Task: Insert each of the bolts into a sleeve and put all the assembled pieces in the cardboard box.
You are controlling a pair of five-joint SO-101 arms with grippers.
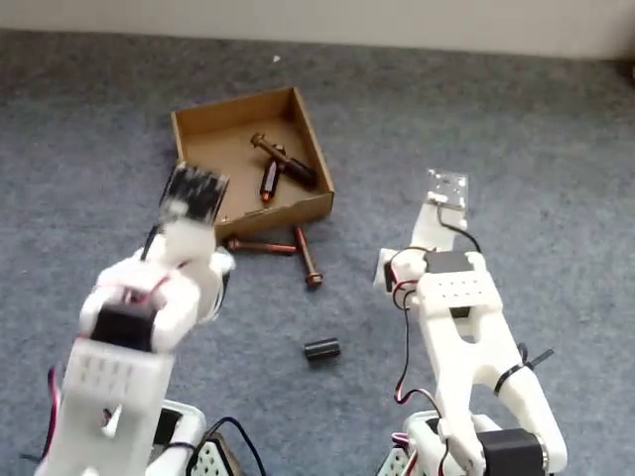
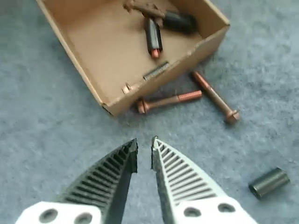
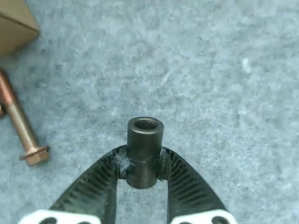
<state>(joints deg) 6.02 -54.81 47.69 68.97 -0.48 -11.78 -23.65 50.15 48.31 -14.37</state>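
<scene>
Left gripper (image 2: 144, 145) barely ajar, right gripper (image 3: 142, 159) clamping a sleeve (image 3: 145, 134)

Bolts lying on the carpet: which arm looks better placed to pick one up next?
Left, I'd say. The left fingers are empty and hover close to the two loose bolts beside the box. The right fingers are shut on a sleeve, ready to receive a bolt.

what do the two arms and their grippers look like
The left arm and right arm are white plastic with black servo blocks, red and black cables, and a grid of small holes on top. The left gripper has one black and one pale ribbed finger; the right gripper has dark ribbed fingers on white bases.
</scene>
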